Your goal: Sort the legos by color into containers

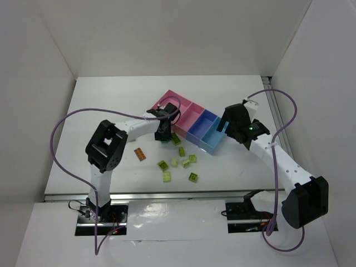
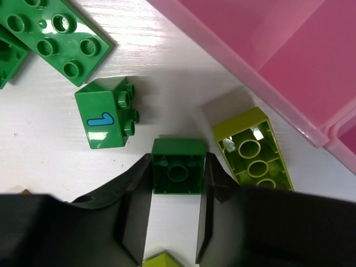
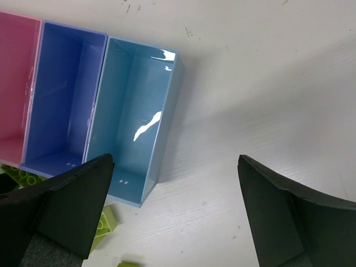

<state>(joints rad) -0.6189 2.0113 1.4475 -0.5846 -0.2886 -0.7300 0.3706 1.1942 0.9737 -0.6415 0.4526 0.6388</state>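
Bins (image 1: 191, 118) stand four in a joined row on the desk (image 1: 100, 111): two pink, one deep blue, one light blue bin (image 3: 169, 105). Beside the pink pair the left tool (image 2: 178, 164) is clamped on one small dark green brick (image 2: 179, 178), with three more dark green pieces (image 2: 53, 30) and two lime bricks (image 2: 253, 150) near. The right tool (image 3: 175, 161) hangs spread wide at the light blue bin; one orange-brown brick (image 1: 140, 153) lies apart.

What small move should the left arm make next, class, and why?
Probably a short lift straight up. The left jaws appear closed on the dark green brick, one on each side. A lime brick lies just beside it, and the pink bin wall is close behind. Rising first should clear both before the brick is carried to a bin.
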